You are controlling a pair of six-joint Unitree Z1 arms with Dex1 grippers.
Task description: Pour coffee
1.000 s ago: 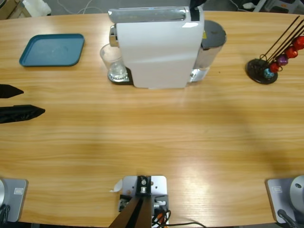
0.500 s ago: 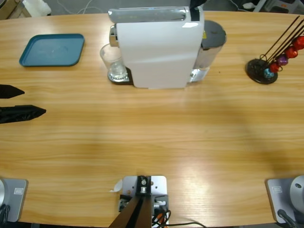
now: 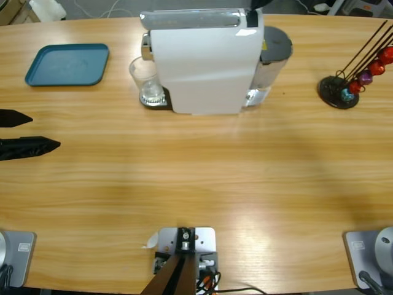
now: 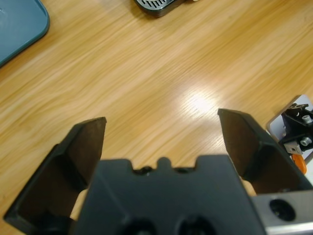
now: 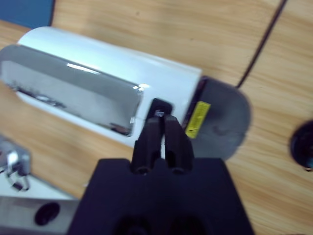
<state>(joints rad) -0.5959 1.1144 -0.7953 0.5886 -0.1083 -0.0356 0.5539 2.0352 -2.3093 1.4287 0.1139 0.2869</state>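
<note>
Only the right gripper moves fast: the left gripper [image 3: 27,131] creeps a tiny bit to the right with its jaws wide apart over bare table [image 3: 184,178], while the right gripper [image 5: 163,122], jaws squeezed together, points at the top of the white coffee machine [image 3: 202,61], where a glass cup [image 3: 146,80] waits beside it.

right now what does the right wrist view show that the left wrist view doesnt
Only the right wrist view: the right gripper, jaws shut, above the white coffee machine with its chrome lid, yellow label and grey water tank.

Only the left wrist view: the left gripper, jaws wide open over bare wood, a corner of the blue tray, and the drip grille at the top edge.

Both: the wooden table.
</note>
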